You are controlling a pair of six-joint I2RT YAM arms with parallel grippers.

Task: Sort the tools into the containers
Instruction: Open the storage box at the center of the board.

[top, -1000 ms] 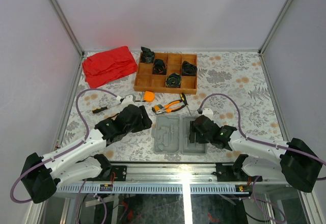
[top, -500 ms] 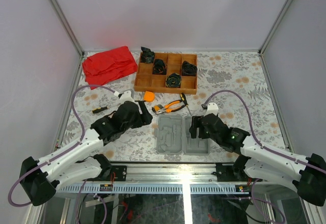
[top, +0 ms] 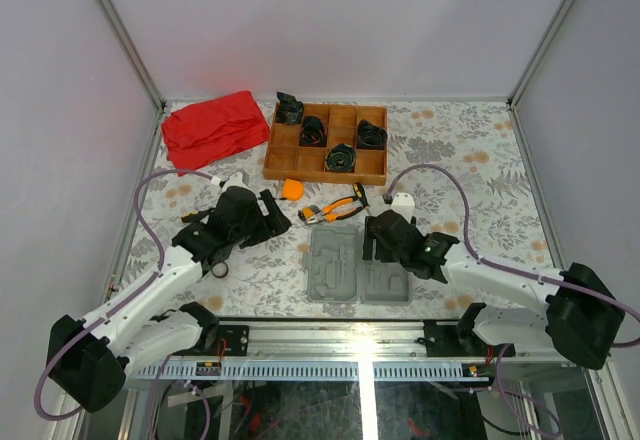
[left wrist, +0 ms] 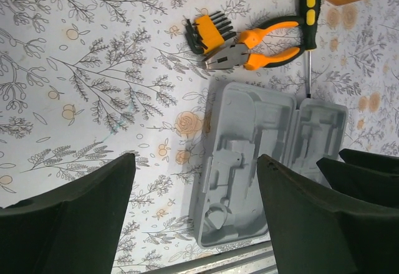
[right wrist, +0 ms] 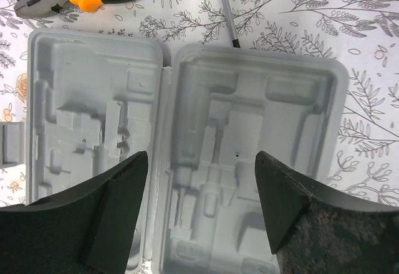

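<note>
The grey case [top: 355, 265] lies open and flat near the front edge, its moulded recesses bare. Just behind it lie the orange-handled pliers [left wrist: 255, 43], a small yellow-grey piece [left wrist: 209, 31] and a black-and-yellow screwdriver [left wrist: 308, 0]. The round orange tape measure [top: 291, 189] sits further left. A thin black ring [top: 218, 270] lies beside my left arm. My left gripper [left wrist: 196, 162] hovers open to the left of the case [left wrist: 268, 162], holding nothing. My right gripper [right wrist: 201, 159] hangs open above the case's right half [right wrist: 249, 162], also holding nothing.
A brown wooden tray [top: 325, 145] with black coiled bundles stands at the back centre. A crumpled red cloth [top: 210, 125] lies at the back left. Grey walls enclose the flowered table, and a metal rail [top: 330, 335] runs along the front.
My left gripper has drawn back and to the left, away from the case, and opened wider. My right gripper has risen and moved toward the back edge of the case's right half.
</note>
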